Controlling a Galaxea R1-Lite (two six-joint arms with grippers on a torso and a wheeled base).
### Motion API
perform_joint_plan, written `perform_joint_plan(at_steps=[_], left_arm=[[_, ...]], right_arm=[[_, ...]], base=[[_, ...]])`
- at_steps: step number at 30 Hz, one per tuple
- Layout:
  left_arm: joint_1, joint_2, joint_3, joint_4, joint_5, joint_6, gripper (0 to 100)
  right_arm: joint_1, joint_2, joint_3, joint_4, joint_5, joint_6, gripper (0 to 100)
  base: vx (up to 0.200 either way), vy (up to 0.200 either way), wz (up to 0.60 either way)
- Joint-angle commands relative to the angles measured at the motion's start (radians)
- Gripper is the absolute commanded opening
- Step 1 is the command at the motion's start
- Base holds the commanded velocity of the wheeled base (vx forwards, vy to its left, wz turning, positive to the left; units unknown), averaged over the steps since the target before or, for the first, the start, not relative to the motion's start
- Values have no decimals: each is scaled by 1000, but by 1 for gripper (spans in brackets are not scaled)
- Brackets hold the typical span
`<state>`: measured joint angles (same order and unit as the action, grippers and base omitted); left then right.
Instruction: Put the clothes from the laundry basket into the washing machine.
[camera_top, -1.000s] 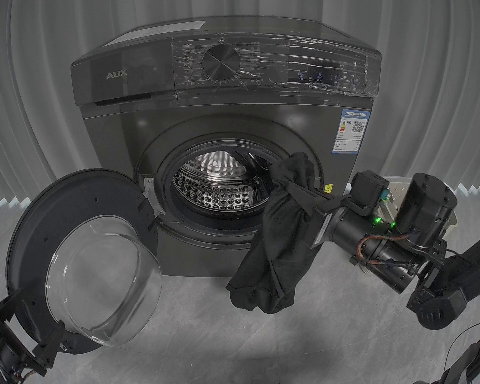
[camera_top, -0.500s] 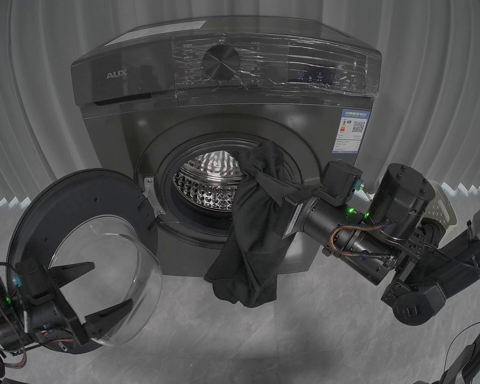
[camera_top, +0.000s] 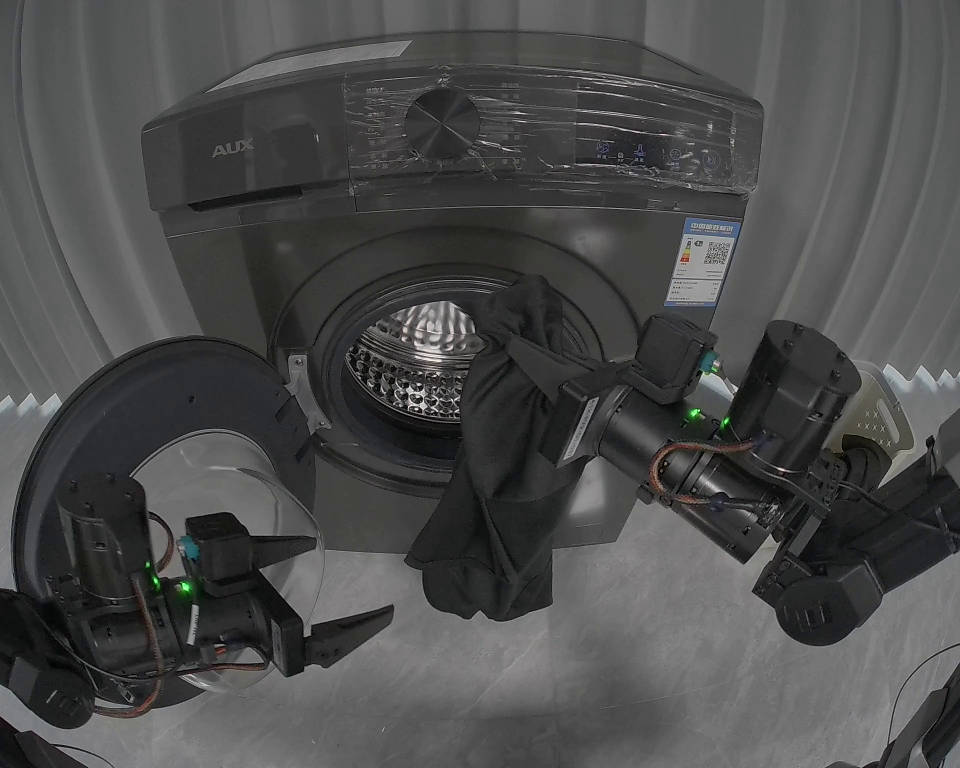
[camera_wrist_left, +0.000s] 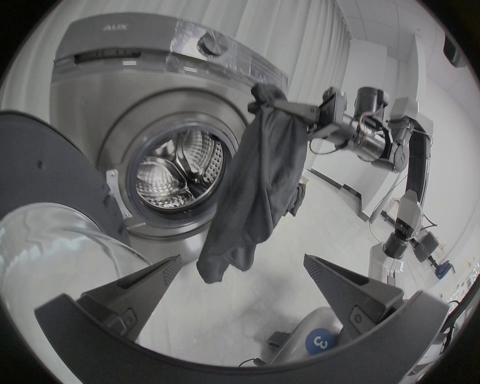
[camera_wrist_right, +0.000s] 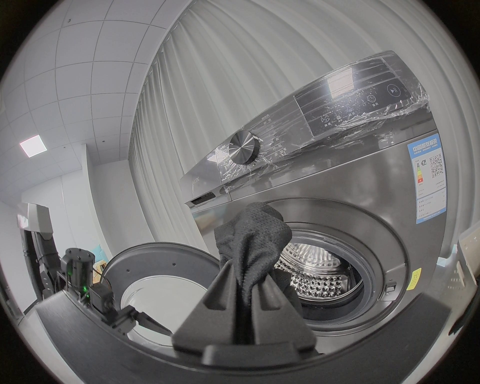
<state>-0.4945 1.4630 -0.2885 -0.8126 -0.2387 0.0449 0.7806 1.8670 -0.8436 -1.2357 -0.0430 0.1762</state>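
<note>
Black cloth garment (camera_top: 500, 470), limp and bunched at its top, hangs from the right gripper (camera_top: 517, 352), whose two dark fingers are pressed together on that upper bunch, as the right wrist view shows (camera_wrist_right: 245, 275). It has not yet entered the dark grey metal front-loading washing machine (camera_top: 450, 230). It dangles outside, in front of the right half of the round drum opening (camera_top: 420, 370). Its pinched top sits level with the opening's upper right rim.

The garment's long axis runs straight down. Its loose hem falls past the lower lip of the opening and ends just above the pale tiled floor (camera_top: 620, 660). From the right gripper the opening lies ahead and toward the robot's left, so this arm is the nearer one for the feed-in.

The left gripper (camera_top: 350, 578) sits low beside the swung-open round door with its clear glass bowl (camera_top: 150, 420). Its fingers are spread wide and hold nothing. The hem hangs ahead of it, above and to its right (camera_wrist_left: 255, 190).

A white perforated plastic laundry basket (camera_top: 885, 415) stands behind the right arm.

Judging by this, the top must go in first, and the trailing hem could catch on the lip.
</note>
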Motion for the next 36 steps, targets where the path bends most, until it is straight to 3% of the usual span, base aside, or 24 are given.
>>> perform_joint_plan(at_steps=[1, 3, 6, 13, 17, 23, 32, 36], left_arm=[[-18, 134, -8, -14, -10, 3, 100], [-18, 154, -12, -14, -16, -2, 100], [-18, 201, -52, -20, -34, -37, 100], [-18, 292, -90, -76, -34, -39, 100], [-16, 373, -100, -174, -34, -45, 100], [-18, 456, -87, -330, -33, -99, 100], [-16, 580, -69, -465, -36, -103, 100], [-18, 634, -58, -568, -36, -131, 100]], right_arm=[[0, 0, -2, -1, -2, 0, 0], [0, 0, -2, -1, -2, 0, 0], [2, 1, -2, -2, -2, 0, 0], [3, 1, -2, -2, -2, 0, 0], [8, 1, 0, -4, -2, 2, 0], [14, 3, -2, -4, -3, 0, 0], [19, 3, 3, -16, 0, 2, 0], [25, 3, 5, -16, 0, 2, 0]], base=[[0, 0, 0], [0, 0, 0], [0, 0, 0], [0, 0, 0], [0, 0, 0], [0, 0, 0], [0, 0, 0], [0, 0, 0]])
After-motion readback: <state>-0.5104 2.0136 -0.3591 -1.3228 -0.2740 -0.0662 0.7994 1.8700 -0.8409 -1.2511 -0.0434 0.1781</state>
